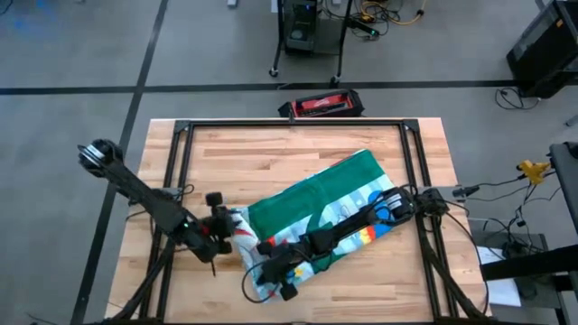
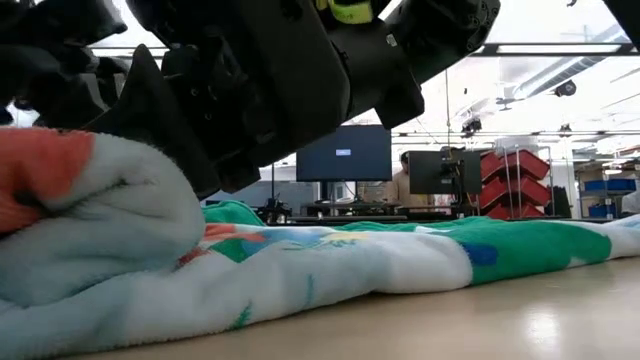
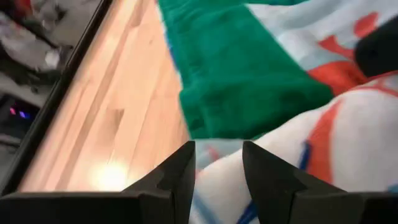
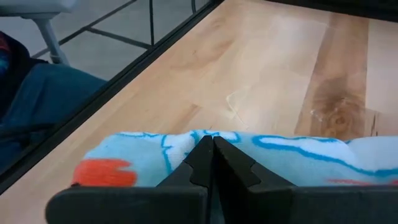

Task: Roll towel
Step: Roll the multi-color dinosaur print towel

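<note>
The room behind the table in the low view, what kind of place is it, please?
Probably a robotics lab or workshop: a dark monitor on a stand, red storage bins on a rack, and exposed ceiling beams show beyond the wooden table.

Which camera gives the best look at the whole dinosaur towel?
The high view: the whole towel lies slantwise on the table, green back folded over. The low view and both wrist views show only nearby folds.
</note>
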